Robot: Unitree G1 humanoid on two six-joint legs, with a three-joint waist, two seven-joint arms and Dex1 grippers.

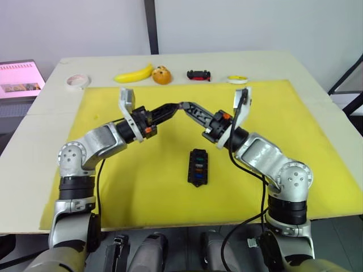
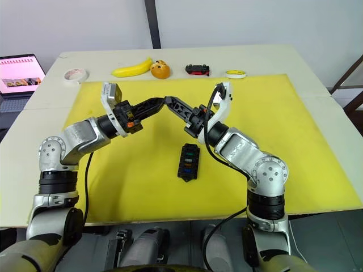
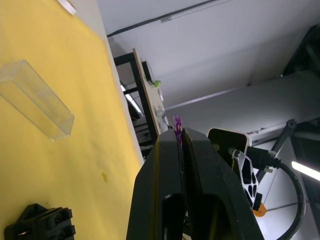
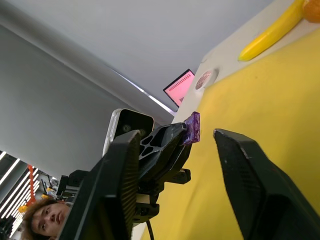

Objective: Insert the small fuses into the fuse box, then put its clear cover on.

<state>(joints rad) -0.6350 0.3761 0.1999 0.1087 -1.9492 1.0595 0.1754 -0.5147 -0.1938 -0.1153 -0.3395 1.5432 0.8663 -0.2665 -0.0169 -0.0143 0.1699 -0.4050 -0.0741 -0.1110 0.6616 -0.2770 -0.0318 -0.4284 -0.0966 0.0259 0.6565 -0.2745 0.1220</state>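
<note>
L gripper (image 3: 180, 137), two black fingers pressed together, pinches a tiny purple square fuse (image 4: 192, 128) at the tips, held up in the air over the yellow mat (image 1: 142, 187). R gripper (image 4: 200, 137) has its fingers spread, one on each side of that purple fuse, not closed on it. Both grippers meet tip to tip above the mat's middle, w/ the L one coming from the left and the R one from the right.

Below and a bit nearer the robot, the small black rectangular fuse box (image 1: 197, 167) lies on the mat, w/ blue, green and orange-ish fuses showing in its slots. The clear rectangular plastic cover (image 3: 35, 99) lies on the mat, apart from the box.

Along the far edge of the table (image 1: 272, 62): tape roll (image 1: 76, 81), yellow banana (image 1: 134, 74), an orange round thing (image 1: 161, 75), black-and-red toy car (image 1: 198, 75), small yellow-and-white disc (image 1: 237, 79).
</note>
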